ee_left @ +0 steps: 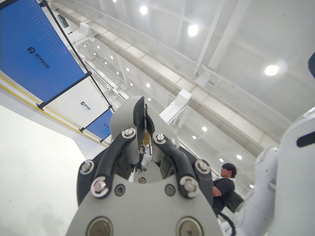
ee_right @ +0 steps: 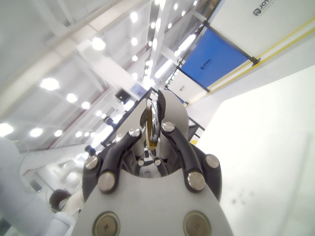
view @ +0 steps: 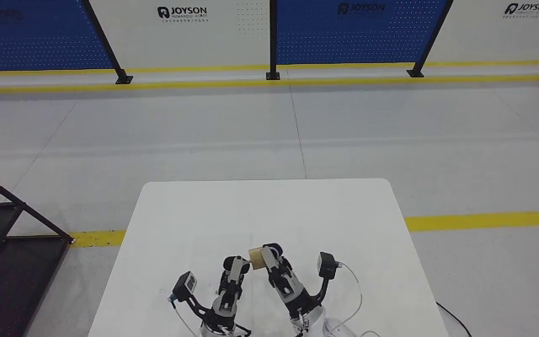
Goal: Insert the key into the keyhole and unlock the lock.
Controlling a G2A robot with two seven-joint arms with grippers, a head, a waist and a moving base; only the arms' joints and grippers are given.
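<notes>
Above the near edge of the table [view: 337, 219], the right gripper [ee_right: 155, 95] is clamped on the lock [ee_right: 149, 126] and the left gripper [ee_left: 144, 106] pinches what looks like the key [ee_left: 147, 136], so a slight tilt in either grip could make it miss the keyhole or slip.

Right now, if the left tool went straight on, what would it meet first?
Probably nothing: the way ahead of the left tool looks free; the brass padlock in the right tool sits beside it.
</notes>
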